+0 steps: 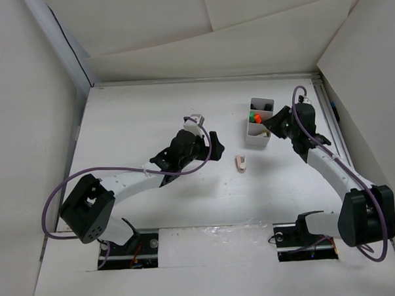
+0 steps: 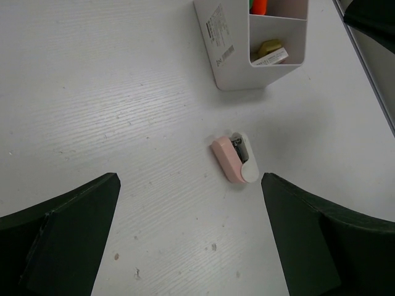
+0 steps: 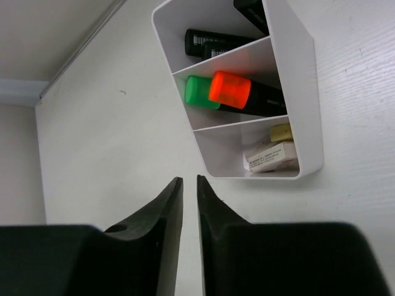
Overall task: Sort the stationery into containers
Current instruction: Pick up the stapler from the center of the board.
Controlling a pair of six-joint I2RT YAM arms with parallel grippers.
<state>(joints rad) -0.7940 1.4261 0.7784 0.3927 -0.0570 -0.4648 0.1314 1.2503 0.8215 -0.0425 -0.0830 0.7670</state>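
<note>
A white box (image 1: pixel 259 122) with three compartments stands at the back right of the table. It holds black markers, an orange-capped (image 3: pixel 229 89) and a green-capped marker (image 3: pixel 199 92) in the middle compartment, and small beige erasers (image 3: pixel 270 156) in the near one. A pink and white eraser-like block (image 1: pixel 241 162) lies loose on the table, seen in the left wrist view (image 2: pixel 233 158). My left gripper (image 1: pixel 212 147) is open and empty, left of the block. My right gripper (image 3: pixel 189 181) is shut and empty, beside the box.
A metal rail (image 1: pixel 329 119) runs along the table's right side next to the right arm. White walls close in the table at the back and sides. A purple cable (image 1: pixel 120 170) loops along the left arm.
</note>
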